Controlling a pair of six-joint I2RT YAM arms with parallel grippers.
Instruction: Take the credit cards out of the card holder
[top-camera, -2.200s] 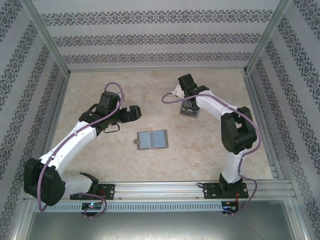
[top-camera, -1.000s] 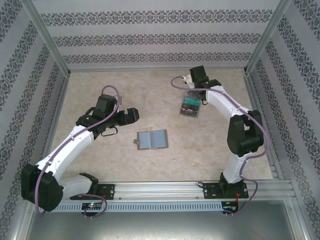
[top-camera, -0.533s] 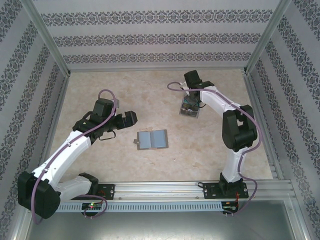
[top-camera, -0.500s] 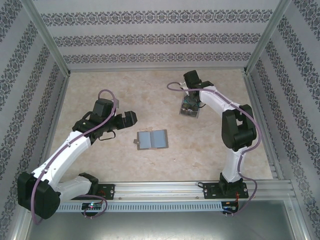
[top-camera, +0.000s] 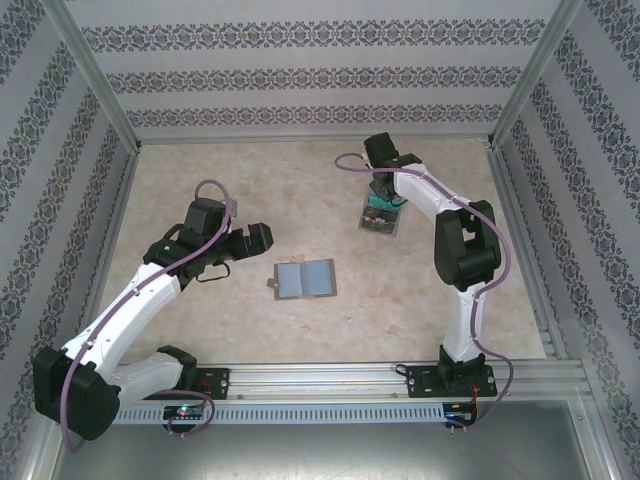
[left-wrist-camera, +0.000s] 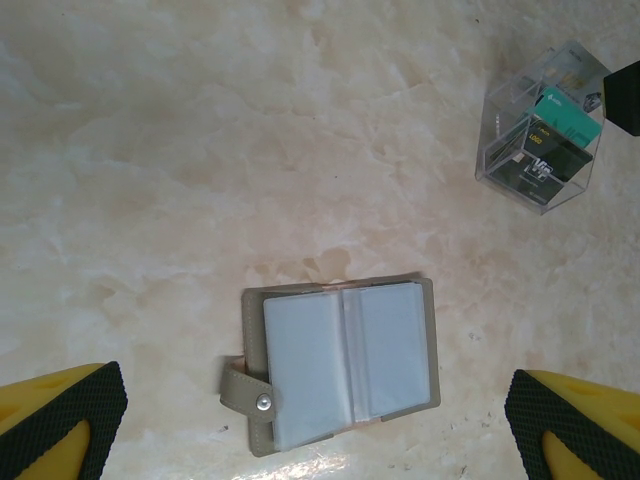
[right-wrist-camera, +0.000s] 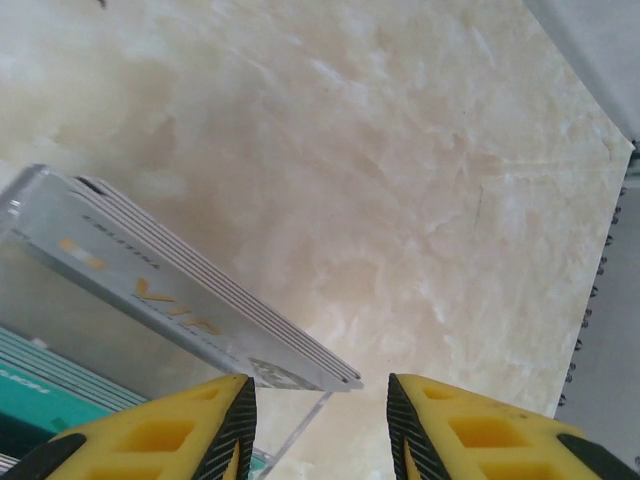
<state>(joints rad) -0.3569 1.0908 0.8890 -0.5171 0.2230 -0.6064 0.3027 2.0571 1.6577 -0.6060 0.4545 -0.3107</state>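
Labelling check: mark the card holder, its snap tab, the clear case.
card holder (left-wrist-camera: 395, 345): left wrist view, right inner page.
snap tab (left-wrist-camera: 245, 385): left wrist view, strap beside the stud.
clear case (left-wrist-camera: 540, 135): left wrist view, middle of its top face.

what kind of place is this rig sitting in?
Probably a lab data-collection booth, not a real room: aluminium frame posts, wallpaper-print wall panels, and a marble-look tabletop edged by a metal mounting rail.

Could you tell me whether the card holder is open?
Open: the card holder lies spread flat, both pale halves showing.
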